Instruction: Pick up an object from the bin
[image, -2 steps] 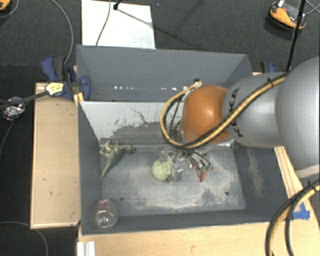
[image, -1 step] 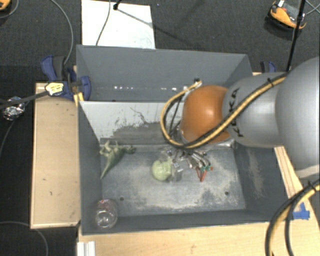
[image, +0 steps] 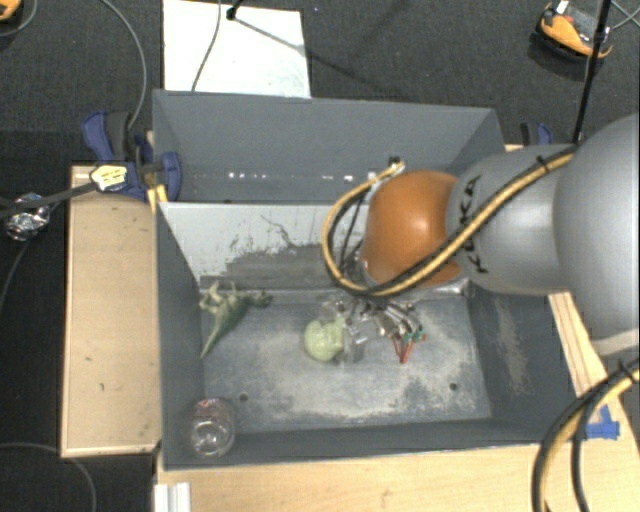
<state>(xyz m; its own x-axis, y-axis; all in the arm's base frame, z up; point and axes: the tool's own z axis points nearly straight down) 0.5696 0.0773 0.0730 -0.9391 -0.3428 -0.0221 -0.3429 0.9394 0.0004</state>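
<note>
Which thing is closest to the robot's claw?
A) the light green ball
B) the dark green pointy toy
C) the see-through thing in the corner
A: the light green ball lies right beside the gripper in the middle of the bin. The see-through thing sits far off in the near corner on the view's left. The dark green pointy toy lies by the left wall.

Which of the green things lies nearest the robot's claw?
The pale round ball mid-bin, right beside the gripper; the darker, long green toy lies far off to the left.
</note>
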